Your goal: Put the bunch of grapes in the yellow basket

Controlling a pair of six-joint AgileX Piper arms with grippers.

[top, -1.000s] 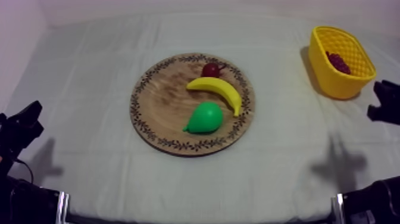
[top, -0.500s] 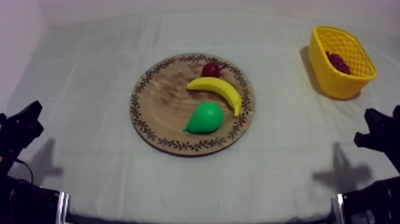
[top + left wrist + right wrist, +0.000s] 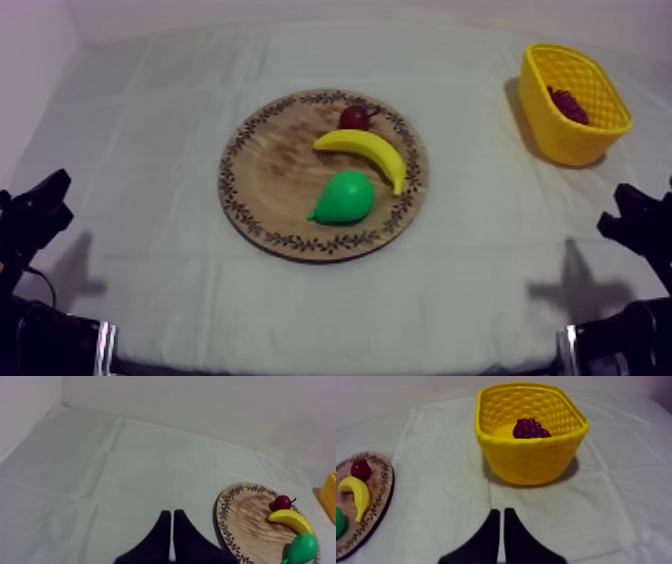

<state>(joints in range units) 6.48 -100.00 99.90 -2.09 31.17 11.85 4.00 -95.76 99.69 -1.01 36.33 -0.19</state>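
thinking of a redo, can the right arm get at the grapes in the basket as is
Probably yes: the bunch of grapes lies uncovered in the open-topped yellow basket, with bare cloth between it and the right tool.

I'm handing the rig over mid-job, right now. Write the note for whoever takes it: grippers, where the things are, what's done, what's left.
Left gripper: shut on nothing, raised above its side of the table, clear of the wooden board.
Right gripper: shut on nothing, over the cloth in front of the yellow basket, not touching it.
Bunch of grapes: lying inside the basket.
On the board: banana, pear, small red fruit.
Done: grapes are off the board and in the basket.
Left: nothing of the pick and place, judging by how things lie.
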